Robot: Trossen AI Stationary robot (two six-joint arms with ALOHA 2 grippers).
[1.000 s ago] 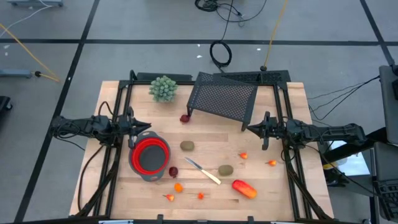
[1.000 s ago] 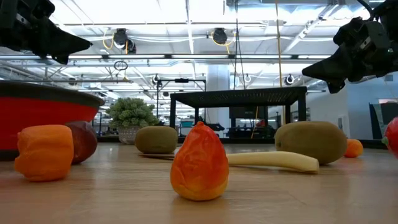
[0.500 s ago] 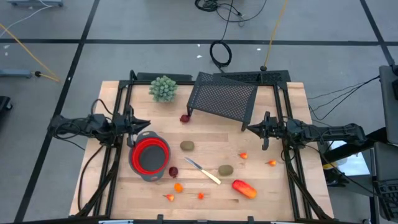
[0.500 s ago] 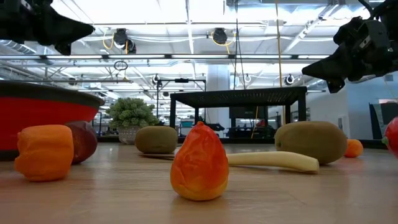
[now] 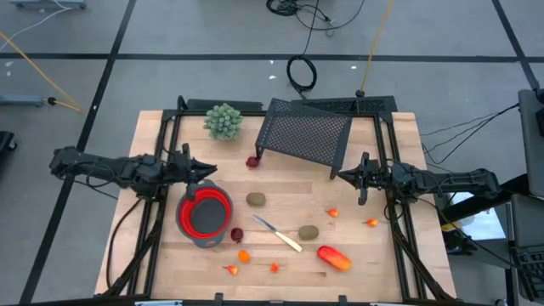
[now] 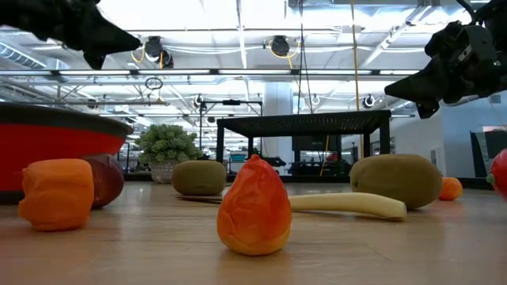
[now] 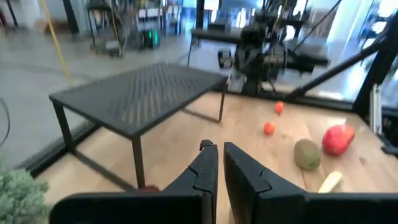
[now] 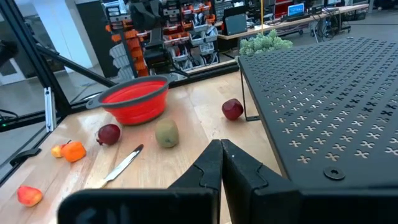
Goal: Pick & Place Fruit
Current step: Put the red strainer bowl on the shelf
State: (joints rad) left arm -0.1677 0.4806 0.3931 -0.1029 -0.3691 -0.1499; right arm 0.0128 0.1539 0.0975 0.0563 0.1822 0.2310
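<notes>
The fruit lies scattered on the wooden table (image 5: pixel 374 255). It includes two brown kiwis (image 5: pixel 256 199) (image 5: pixel 308 231), a dark red piece (image 5: pixel 252 161) by the rack, another (image 5: pixel 236 234) beside the bowl, a long orange-red piece (image 5: pixel 334 257) and tiny orange bits (image 5: pixel 244 255) (image 5: pixel 371 223). My left gripper (image 5: pixel 206 168) (image 7: pixel 216 155) hangs shut and empty in the air, just beyond the far rim of the red bowl (image 5: pixel 205 214). At the right side my right gripper (image 5: pixel 343 176) (image 8: pixel 219 149) is shut and empty, pointing level toward the middle.
A black mesh rack (image 5: pixel 306 132) stands at the far middle, with a green plant (image 5: pixel 223 121) to its left. A pale-handled knife (image 5: pixel 278 234) lies between the kiwis. Black frame rails (image 5: pixel 157 221) run along both table sides.
My left gripper has risen and reached a little toward the table's right, coming out past the bowl's far rim. It stays shut. No fruit has moved.
</notes>
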